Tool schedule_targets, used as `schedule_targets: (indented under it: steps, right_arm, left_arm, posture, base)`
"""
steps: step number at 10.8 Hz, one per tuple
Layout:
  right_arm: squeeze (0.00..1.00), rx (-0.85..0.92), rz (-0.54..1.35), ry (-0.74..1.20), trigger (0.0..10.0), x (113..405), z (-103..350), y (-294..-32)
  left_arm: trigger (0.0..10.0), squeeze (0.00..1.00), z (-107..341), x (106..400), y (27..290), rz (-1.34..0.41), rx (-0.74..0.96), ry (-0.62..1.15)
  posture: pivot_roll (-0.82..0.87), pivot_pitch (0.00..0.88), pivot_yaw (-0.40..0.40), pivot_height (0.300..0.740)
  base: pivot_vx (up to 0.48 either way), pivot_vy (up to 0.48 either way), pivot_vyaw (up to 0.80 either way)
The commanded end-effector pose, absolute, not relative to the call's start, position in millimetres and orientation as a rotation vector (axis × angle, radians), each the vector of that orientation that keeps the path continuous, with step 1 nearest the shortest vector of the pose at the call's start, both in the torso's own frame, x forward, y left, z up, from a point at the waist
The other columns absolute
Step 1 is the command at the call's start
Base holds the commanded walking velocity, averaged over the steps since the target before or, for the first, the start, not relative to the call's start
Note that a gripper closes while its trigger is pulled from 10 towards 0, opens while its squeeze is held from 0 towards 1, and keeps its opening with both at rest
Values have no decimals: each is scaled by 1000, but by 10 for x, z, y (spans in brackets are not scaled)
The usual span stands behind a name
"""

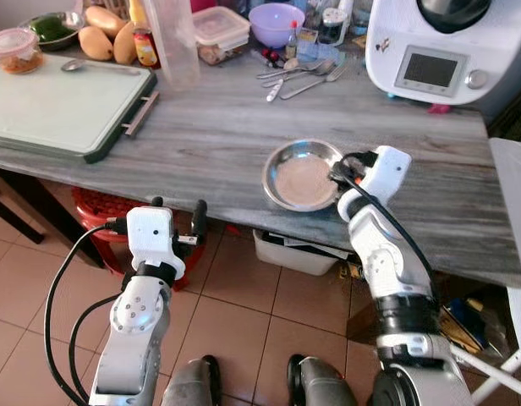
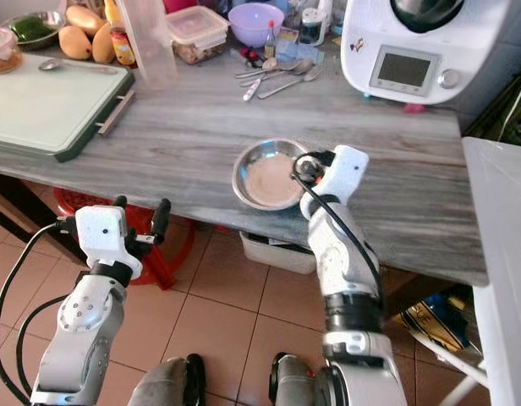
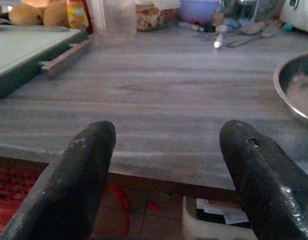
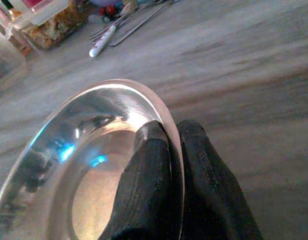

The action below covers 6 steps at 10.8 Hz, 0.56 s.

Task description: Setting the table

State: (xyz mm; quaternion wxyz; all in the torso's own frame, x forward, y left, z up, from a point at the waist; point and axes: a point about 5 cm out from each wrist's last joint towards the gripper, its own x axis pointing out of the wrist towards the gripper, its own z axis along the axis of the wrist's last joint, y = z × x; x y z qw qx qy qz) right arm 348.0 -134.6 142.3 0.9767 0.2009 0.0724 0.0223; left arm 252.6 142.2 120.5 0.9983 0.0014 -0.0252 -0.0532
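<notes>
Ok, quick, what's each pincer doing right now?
Left pincer: open, holding nothing, at the near edge of the table.
Right pincer: closed on the rim of the steel plate.

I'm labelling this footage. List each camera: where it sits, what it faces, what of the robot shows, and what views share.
Left eye view: on the head, looking down at the grey wood-grain table; both silver arms show.
Right eye view: same scene, stereo twin.
Left wrist view: along the open left pincer at the table edge, toward the green cutting board.
Right wrist view: along the right pincer, shut on the round steel plate.
Shared: all four show that plate.
</notes>
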Motion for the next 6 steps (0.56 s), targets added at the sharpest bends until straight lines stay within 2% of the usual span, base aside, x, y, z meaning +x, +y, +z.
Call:
schedule_targets:
  steps: [1,3,4,6]
  right_arm:
    - [0,379,35,255,10000,3443,1192,-1316]
    - [4,418,78,284,10000,3477,1157,-1225]
    - [1000,430,93,304,10000,3476,1131,-1176]
    - [1000,441,106,314,10000,3459,1112,-1126]
  left_arm:
    - [10000,0,1194,2504,1409,-112,16,-39]
    - [10000,0,1182,2503,1399,-116,29,-30]
    - [10000,0,1178,2507,1405,-112,28,-29]
    - [10000,0,1194,2510,1436,-99,31,-35]
  posture:
    - [5,197,-13,740]
    - [3,198,-14,740]
    - [3,198,-14,740]
    - [9,197,-15,740]
  base:
    - [0,0,0]
    - [0,0,0]
    - [0,0,0]
    - [0,0,0]
